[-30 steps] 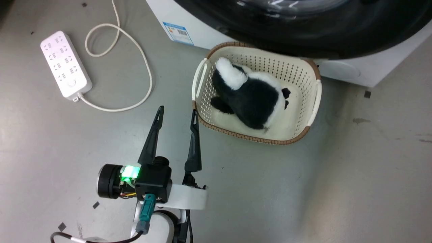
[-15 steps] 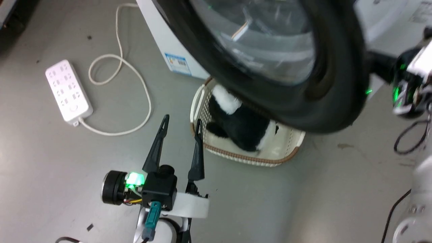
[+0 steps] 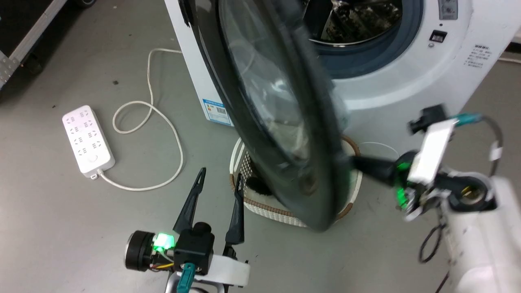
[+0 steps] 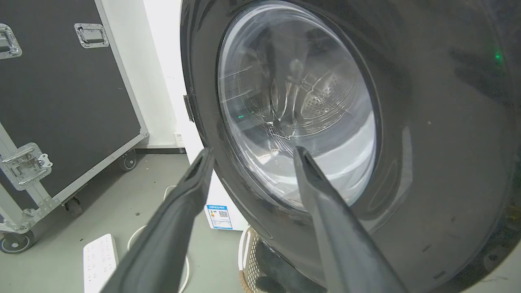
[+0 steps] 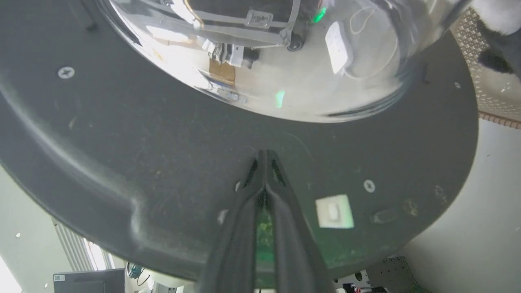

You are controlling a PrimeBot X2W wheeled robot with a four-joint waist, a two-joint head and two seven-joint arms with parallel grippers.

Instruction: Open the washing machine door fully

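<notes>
The white washing machine (image 3: 411, 77) stands at the top of the head view, its steel drum (image 3: 358, 18) uncovered. The washing machine door (image 3: 276, 122), glossy black with a bulging glass window (image 4: 293, 101), is swung out and stands nearly edge-on to the head camera. My right gripper (image 3: 358, 165) is shut with nothing in it. Its tips (image 5: 264, 154) rest against the door's dark inner face (image 5: 122, 134), below the glass bowl (image 5: 264, 61) and near the free edge. My left gripper (image 3: 220, 177) is open and empty well above the floor. It faces the door's outer side (image 4: 427, 142) without touching it.
A cream basket (image 3: 240, 162) holding a black-and-white plush toy (image 5: 500, 36) sits on the floor under the door. A white power strip (image 3: 87, 140) and its looped cable (image 3: 163, 122) lie to the left. A black wheeled flight case (image 4: 61, 93) stands left of the washer.
The head view has tilted up, bringing the washer front and drum into sight. The door has swung further out from the washer. My right gripper now shows against its inner side; the left gripper stays open.
</notes>
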